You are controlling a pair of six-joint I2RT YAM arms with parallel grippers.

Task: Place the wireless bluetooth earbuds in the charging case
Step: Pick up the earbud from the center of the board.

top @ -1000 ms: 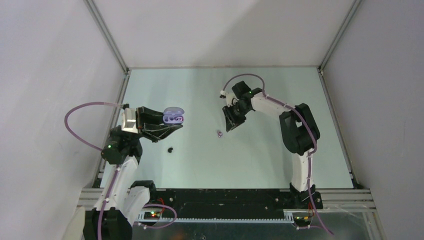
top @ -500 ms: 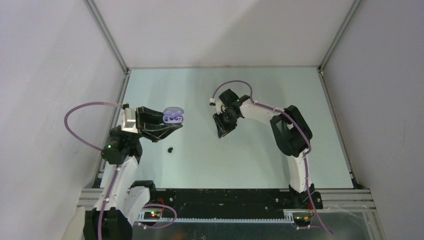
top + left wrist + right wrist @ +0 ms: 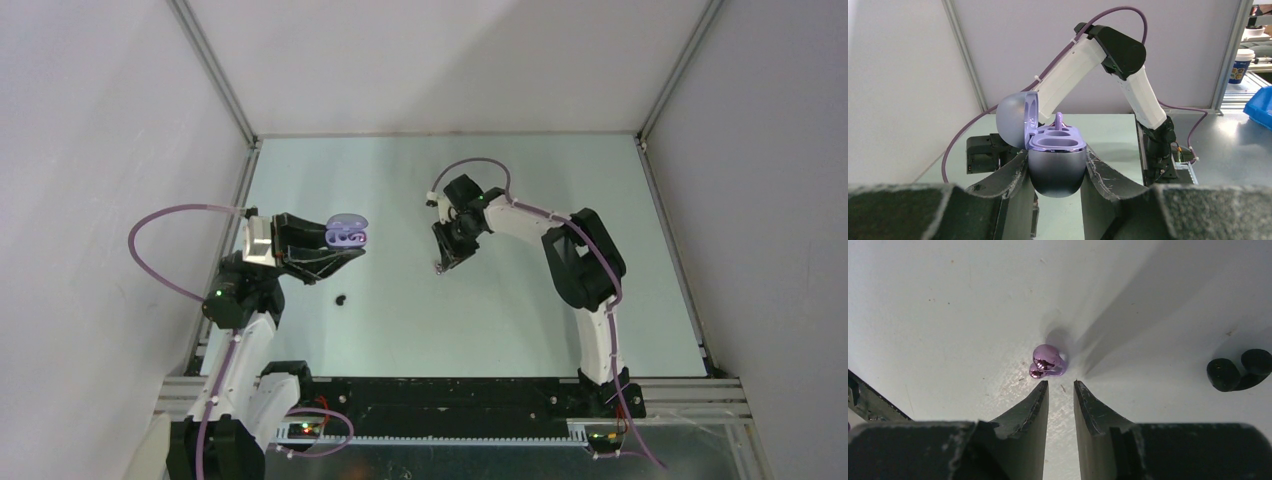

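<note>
My left gripper [image 3: 1055, 152] is shut on the lilac charging case [image 3: 1055, 172] and holds it above the table at the left [image 3: 347, 233]. The lid stands open, and one lilac earbud's stem [image 3: 1059, 121] sticks up from the far socket. The near socket shows nothing in it. My right gripper [image 3: 1060, 385] points down at the table [image 3: 441, 262], open by a narrow gap with nothing between the fingers. A glossy lilac earbud [image 3: 1047, 361] lies just beyond its left fingertip. One black earbud lies to the right in that view.
The black earbud shows as a dark spot [image 3: 342, 298] on the pale green table [image 3: 520, 320], below the held case. Grey walls with metal rails [image 3: 215, 80] close in the table on three sides.
The right arm has swung left and down over the lilac earbud on the table, and its jaws have narrowed a little. The left arm and the case have not moved.
</note>
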